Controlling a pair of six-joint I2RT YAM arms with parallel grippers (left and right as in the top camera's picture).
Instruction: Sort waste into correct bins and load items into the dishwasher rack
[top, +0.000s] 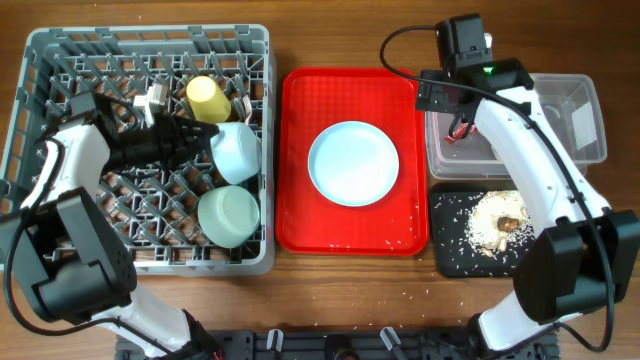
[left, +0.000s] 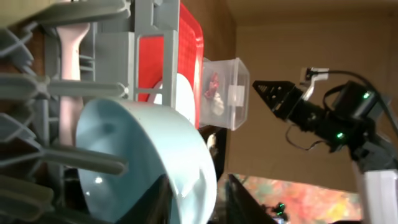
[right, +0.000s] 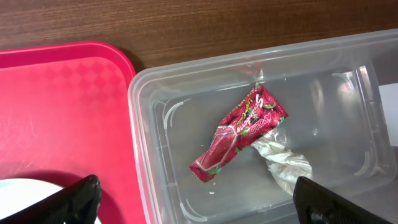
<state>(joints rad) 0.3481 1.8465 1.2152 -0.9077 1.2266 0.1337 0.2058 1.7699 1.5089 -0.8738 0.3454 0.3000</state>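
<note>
Left gripper (top: 205, 137) opening at the light blue bowl (top: 237, 152) rim in the dishwasher rack (top: 40, 60): seat between pegs; right gripper (right: 198, 198) spread, empty above clear tub (right: 348, 68).

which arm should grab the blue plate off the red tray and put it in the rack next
Probably the left. The left gripper is at the light blue bowl inside the dishwasher rack, which borders the red tray holding the plate. The open right gripper hangs over the clear tub.

A: Any room in the dishwasher rack (top: 40, 60)?
B: Its left half stands open; yellow cup (top: 206, 97), light blue bowl (top: 237, 152) and pale green bowl (top: 229, 215) crowd the right.
</note>
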